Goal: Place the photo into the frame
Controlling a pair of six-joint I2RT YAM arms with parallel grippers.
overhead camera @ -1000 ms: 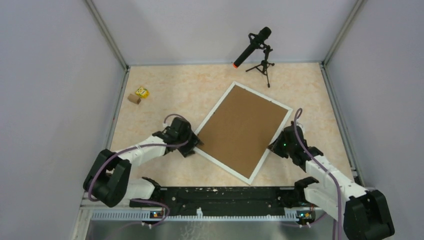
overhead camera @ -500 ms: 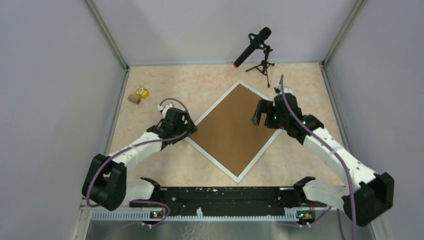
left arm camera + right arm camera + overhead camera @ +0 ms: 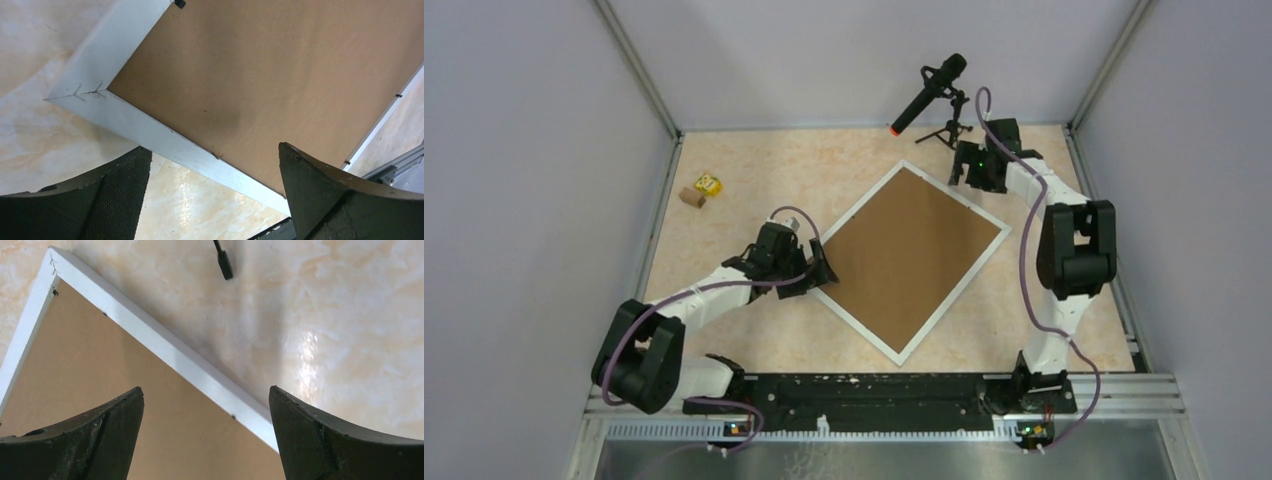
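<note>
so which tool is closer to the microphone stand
Right. The right tool hovers just beside the microphone stand; the left tool sits across the frame, by its left corner.

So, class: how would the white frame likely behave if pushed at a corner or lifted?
The frame lies flat on the smooth table, so a corner push would probably spin or slide it. Its thin moulding and brown backing board suggest it is stiff and fairly light.

Thin white rectangular frame [image 3: 951,293], lying flat and face down, mid-table [image 3: 754,180], turned diagonally like a diamond, brown backing [image 3: 909,260] filling it
</note>
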